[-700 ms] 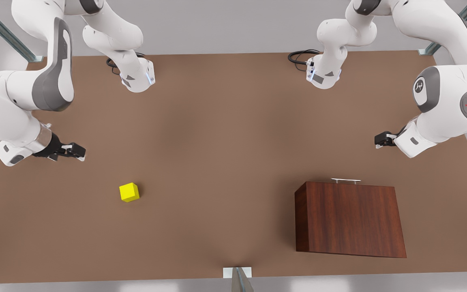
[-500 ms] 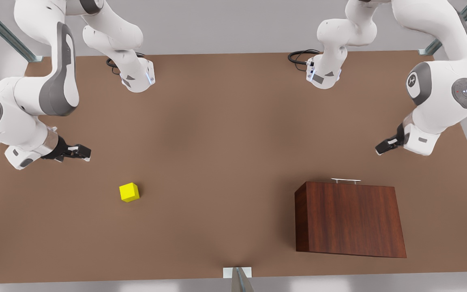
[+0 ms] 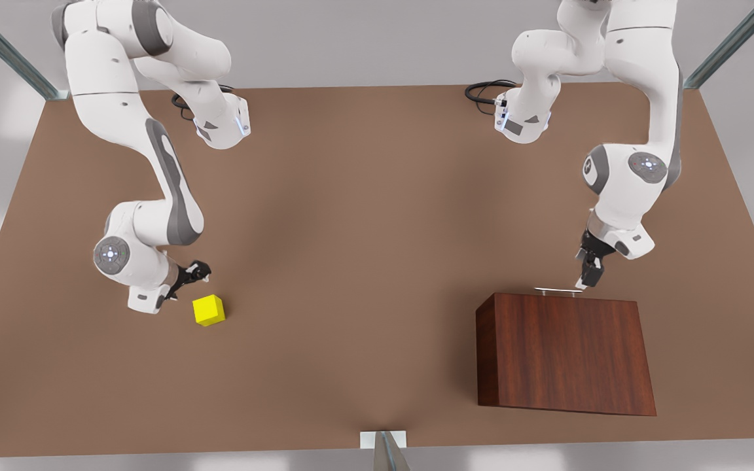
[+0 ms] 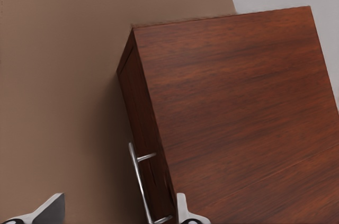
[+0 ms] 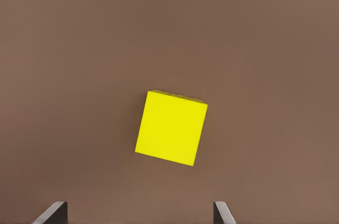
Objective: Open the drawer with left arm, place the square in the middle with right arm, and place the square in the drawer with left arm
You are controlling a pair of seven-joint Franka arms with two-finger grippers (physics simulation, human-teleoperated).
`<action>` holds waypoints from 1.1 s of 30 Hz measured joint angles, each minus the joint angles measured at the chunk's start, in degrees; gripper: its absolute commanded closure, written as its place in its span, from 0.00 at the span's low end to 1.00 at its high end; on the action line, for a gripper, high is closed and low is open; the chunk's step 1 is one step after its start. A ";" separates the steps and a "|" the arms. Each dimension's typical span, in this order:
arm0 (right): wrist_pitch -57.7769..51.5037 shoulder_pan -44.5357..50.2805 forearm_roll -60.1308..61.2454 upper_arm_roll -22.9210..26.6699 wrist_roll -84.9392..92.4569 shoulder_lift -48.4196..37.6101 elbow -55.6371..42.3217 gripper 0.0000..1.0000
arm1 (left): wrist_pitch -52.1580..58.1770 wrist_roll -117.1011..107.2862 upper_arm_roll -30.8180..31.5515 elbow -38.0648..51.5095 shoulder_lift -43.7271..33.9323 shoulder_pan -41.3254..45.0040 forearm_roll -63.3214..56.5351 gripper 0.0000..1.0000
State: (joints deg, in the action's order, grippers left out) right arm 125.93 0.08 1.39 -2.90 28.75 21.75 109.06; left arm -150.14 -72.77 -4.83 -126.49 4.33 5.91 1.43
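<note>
The wooden cabinet [image 3: 563,353] stands at the front view's right, its drawer [image 4: 139,123] pushed in. The thin silver handle [image 3: 557,290] runs along the cabinet's far edge. My left gripper [image 3: 588,278] hovers just above the handle's right end, open; in the left wrist view the handle [image 4: 140,181] lies between the spread fingertips of the left gripper [image 4: 116,216]. The yellow square [image 3: 209,310] rests on the table at the front view's left. My right gripper [image 3: 197,271] hangs open just above and behind it; the square [image 5: 171,127] sits ahead of the right gripper [image 5: 137,216]. The middle [image 3: 364,261] is bare tabletop.
Two arm bases [image 3: 220,124] [image 3: 521,121] with black cables stand at the table's far edge. A small white bracket [image 3: 383,439] sits at the near edge. Metal struts [image 3: 4,49] cross the far corners.
Both arms swung inward from the table's sides. The left gripper came down to the drawer handle, and the right gripper moved close to the yellow square. Square and cabinet have not moved.
</note>
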 measured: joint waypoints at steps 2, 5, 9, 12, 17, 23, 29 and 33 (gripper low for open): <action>0.19 -0.24 0.02 0.02 -0.01 1.22 -0.19 0.00 | -1.19 0.00 0.00 0.00 1.04 -1.51 0.60 0.00; 2.86 -0.26 0.10 0.00 -0.01 4.23 -0.52 0.00 | -1.30 0.00 0.00 -0.07 1.99 0.19 1.19 0.00; 3.55 0.10 0.28 0.00 -0.01 6.54 -1.98 0.00 | -2.14 0.00 0.20 0.00 3.08 -0.18 1.56 0.00; 5.69 0.10 0.29 0.09 -1.55 7.84 -3.07 0.00 | -2.62 0.00 0.79 -0.08 3.93 -0.12 2.25 0.00; 5.65 0.25 0.29 -0.09 -12.81 8.67 -3.16 0.00 | -4.11 -0.09 0.87 -3.41 2.89 -0.30 3.20 0.00; 7.73 0.57 0.34 0.09 -13.10 11.13 -3.11 0.00 | -7.58 -0.09 2.15 -3.35 4.75 -0.37 4.94 0.00; 7.93 0.36 0.37 0.09 -13.19 11.26 -3.07 0.00 | -8.77 -0.09 2.72 -3.33 6.42 -0.18 5.41 0.00; 9.03 0.54 0.29 0.09 -13.19 12.52 -3.15 0.00 | -8.77 -0.09 2.81 -3.33 7.52 -0.20 5.51 0.00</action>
State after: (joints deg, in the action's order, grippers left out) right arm 134.96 0.62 1.67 -2.81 15.56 34.27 105.91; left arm -158.91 -72.86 -2.02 -129.82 11.85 5.71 6.95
